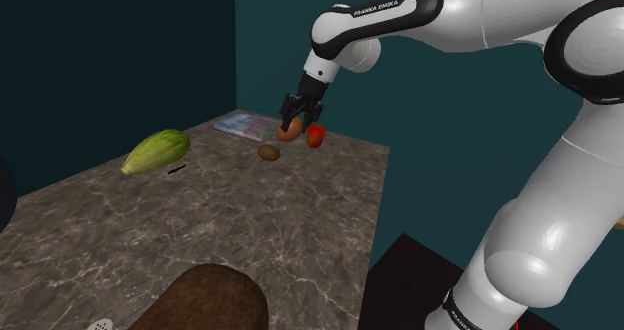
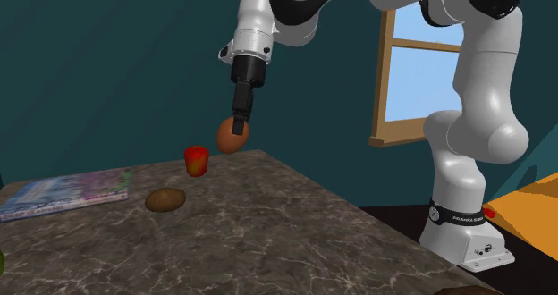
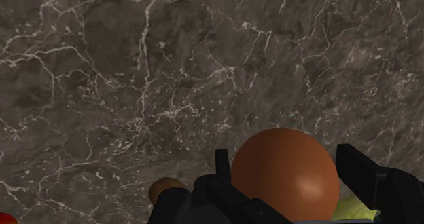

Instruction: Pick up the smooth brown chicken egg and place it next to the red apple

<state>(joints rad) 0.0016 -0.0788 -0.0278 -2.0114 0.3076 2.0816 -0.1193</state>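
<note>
We see a dark marbled counter (image 1: 220, 228) running away from us against teal walls, and the white arm (image 1: 540, 208) reaches from its stand across to the far end. At the near edge lies a big rounded brown lump (image 1: 200, 298) that we cannot identify. On the shoulder view's left rests a long green vegetable (image 1: 155, 150), and at the far end a flat book (image 1: 245, 126) lies on the counter. The black hand (image 1: 295, 118) points down near the book, its two fingers clasped on the brown egg (image 1: 289, 131), one at each side. In the second exterior view the egg (image 2: 232, 136) hangs clear above the counter, a little higher than the red apple (image 2: 196, 160) and just to that view's right of it. In the shoulder view the apple (image 1: 315, 135) stands just right of the egg. A small brown oval fruit (image 1: 268, 152) lies a little nearer than both.
</note>
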